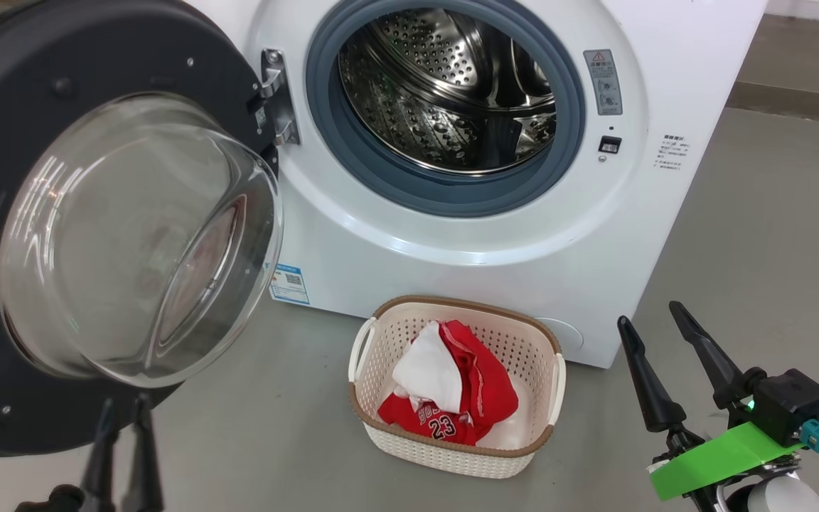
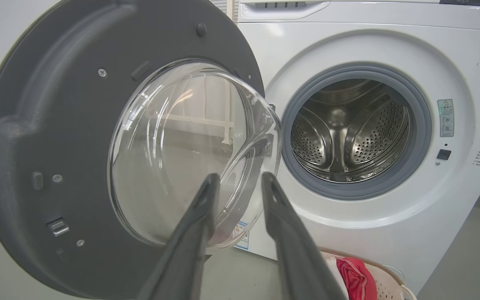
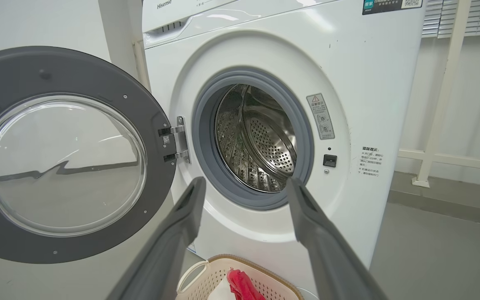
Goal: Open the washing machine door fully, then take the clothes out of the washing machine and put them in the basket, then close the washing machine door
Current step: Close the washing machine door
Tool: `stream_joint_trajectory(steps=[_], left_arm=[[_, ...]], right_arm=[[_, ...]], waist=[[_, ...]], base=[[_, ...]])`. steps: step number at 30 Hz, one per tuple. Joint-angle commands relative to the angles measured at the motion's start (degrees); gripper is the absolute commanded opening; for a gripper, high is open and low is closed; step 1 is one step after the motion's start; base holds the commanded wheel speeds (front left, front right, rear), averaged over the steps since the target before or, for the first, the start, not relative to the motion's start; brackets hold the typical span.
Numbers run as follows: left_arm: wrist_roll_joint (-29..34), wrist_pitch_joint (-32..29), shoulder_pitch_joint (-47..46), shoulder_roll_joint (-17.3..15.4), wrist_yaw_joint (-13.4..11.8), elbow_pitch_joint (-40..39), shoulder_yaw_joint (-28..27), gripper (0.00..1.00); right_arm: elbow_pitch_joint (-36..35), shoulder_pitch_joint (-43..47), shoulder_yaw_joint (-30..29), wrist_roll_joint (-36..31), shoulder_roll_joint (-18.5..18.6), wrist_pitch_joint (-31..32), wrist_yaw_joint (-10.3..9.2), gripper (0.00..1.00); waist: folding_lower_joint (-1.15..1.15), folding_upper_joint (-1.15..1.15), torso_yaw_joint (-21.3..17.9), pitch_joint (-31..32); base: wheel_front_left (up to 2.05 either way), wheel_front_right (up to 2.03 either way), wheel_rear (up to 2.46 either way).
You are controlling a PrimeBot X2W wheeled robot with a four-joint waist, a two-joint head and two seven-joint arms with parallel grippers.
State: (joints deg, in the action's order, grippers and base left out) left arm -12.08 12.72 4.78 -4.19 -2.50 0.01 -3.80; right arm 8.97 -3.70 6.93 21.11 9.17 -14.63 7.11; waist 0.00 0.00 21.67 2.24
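The washing machine door (image 1: 97, 57) is seen swung wide open to the left of the washing machine (image 1: 452, 249), hung on its metal hinge (image 1: 278, 96), with the clear glass bowl (image 1: 132, 235) bulging toward the camera. The steel drum (image 1: 445, 85) is exposed inside the grey rubber ring (image 1: 381, 178), and no garment can be made out in it. A small blue label sticker (image 1: 290, 283) is seen low on the white front, just beside the bowl's edge.

The basket (image 1: 452, 455) is set on the grey floor (image 1: 772, 249), just in front of the machine and below the drum opening. The clothes (image 1: 480, 384) are piled inside it: a red jersey marked with a white 23 (image 1: 443, 427) lies at the near side, and a white cloth piece (image 1: 427, 370) is draped over the red fabric.

The left end effector (image 1: 124, 405) is held at the lower left, in front of the door's lower rim. Its two dark fingers are parted by a narrow gap and nothing is pinched between them; in the left wrist view the tips overlap the bottom of the glass bowl, but whether the door is touched cannot be told.

The right end effector (image 1: 650, 316) is held at the lower right, well apart from the basket and beside the machine's corner. Its fingers are spread wide, with nothing gripped. A strip of green tape (image 1: 719, 459) is seen on its wrist.
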Motion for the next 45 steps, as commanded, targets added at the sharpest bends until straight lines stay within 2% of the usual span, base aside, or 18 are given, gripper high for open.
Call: stream_joint_trajectory(steps=[1, 9, 17, 23, 28, 36, 40, 45], left_arm=[[0.3, 0.4, -1.3, -1.0, -0.3, -1.7, -1.7, 0.00], [0.6, 0.7, -8.0, -3.9, -2.6, -4.3, -5.1, 0.00], [1.7, -2.0, -17.1, -10.1, -5.7, -5.4, -10.3, 0.00], [-2.1, -2.0, -23.5, -14.0, -6.3, -2.8, -16.1, 0.00], [-8.7, -1.5, -29.4, -15.2, -5.6, 3.3, -21.0, 0.00], [-16.4, -4.4, -38.2, -18.6, -4.9, 19.9, -25.8, 0.00], [-18.9, -7.6, -41.1, -20.0, -4.9, 26.2, -27.0, 0.00], [-25.1, -16.4, -45.6, -21.1, -4.6, 35.7, -29.2, 0.00]], right_arm=[[-1.3, -0.6, 1.2, 0.0, 0.9, -0.4, 0.37, 1.00], [-1.1, -0.8, 1.1, 0.0, 1.5, -0.4, 0.37, 1.00], [-1.0, -1.3, 1.6, 0.1, 2.0, -0.4, 0.37, 1.00], [-1.2, -1.3, 1.1, 0.0, 2.6, -0.4, 0.37, 1.00], [-1.3, -1.4, 0.9, 0.0, 3.1, -0.4, 0.37, 1.00], [-1.0, -1.7, 1.4, 0.1, 3.1, -0.4, 0.37, 1.00], [-0.9, -1.9, 1.6, 0.2, 3.3, -0.4, 0.37, 1.00], [-0.8, -1.2, 1.6, 0.3, 3.6, -0.4, 0.37, 1.00]], waist=[[0.00, 0.00, 0.0, 0.0], [0.00, 0.00, -0.2, -0.6], [0.00, 0.00, -1.5, -1.5], [0.00, 0.00, -2.3, -2.3], [0.00, 0.00, -2.6, -2.9], [0.00, 0.00, -2.8, -3.2], [0.00, 0.00, -3.0, -3.2], [0.00, 0.00, -3.2, -2.6]], base=[[0.00, 0.00, 0.00], [0.00, 0.00, 0.00], [0.00, 0.00, 0.00], [0.00, 0.00, 0.00], [0.00, 0.00, 0.00], [0.00, 0.00, 0.00], [0.00, 0.00, 0.00], [0.00, 0.00, 0.00]])
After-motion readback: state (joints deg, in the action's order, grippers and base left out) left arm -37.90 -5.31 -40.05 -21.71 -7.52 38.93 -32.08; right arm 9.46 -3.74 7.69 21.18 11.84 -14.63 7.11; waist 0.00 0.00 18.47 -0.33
